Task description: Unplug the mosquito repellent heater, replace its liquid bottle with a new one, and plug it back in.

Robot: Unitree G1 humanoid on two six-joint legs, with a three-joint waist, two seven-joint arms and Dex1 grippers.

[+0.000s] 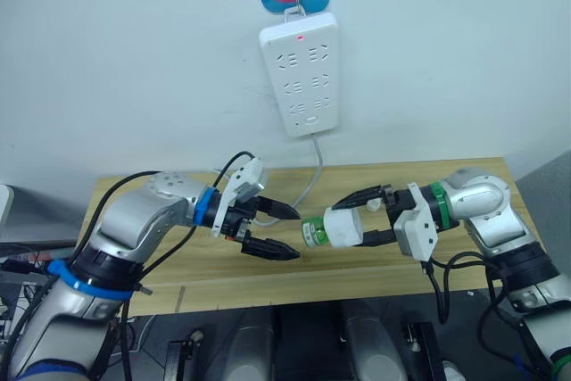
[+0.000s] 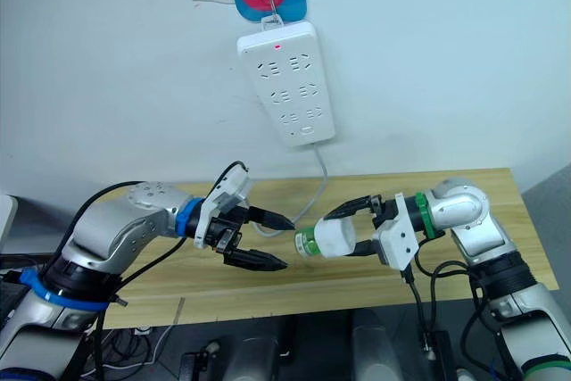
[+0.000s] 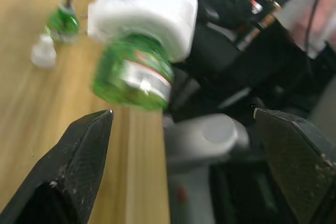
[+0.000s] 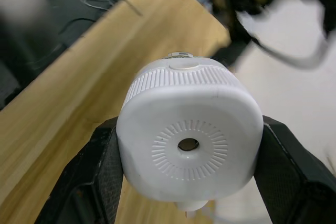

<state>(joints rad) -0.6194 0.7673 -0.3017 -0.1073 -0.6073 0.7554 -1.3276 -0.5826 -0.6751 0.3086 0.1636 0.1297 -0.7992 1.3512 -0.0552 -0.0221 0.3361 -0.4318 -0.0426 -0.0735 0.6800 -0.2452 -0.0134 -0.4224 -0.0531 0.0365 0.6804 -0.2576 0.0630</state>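
We have the heater point(image 1: 346, 225) clamped in our right gripper point(image 1: 373, 216), one black finger on each side of its white body, held in the air above the wooden table point(image 1: 464, 176) and well below the wall power strip point(image 1: 301, 70), so it is already unplugged. The green bottle point(image 1: 312, 231) is screwed into the heater and sticks out sideways toward our left arm; the long axis of heater and bottle runs roughly level, from our right to our left, nearly in line with the two grippers. Our left gripper point(image 1: 284, 229) is open and holds nothing, with one finger above and one below and their tips just beside the bottle's free end but not touching it. In the left wrist view the bottle point(image 3: 134, 74) sits between and beyond the two spread fingers, a little off toward one of them, so we judge the approach is close to centred but not quite. The left arm is plainly the nearer one for the bottle, and the next move likely calls for us to slide it along that axis until the fingers straddle the green body, then close and twist. On the table, in the left wrist view, a second green bottle point(image 3: 63, 23) stands with a small white cap point(image 3: 43, 54) just beside it, probably the replacement.
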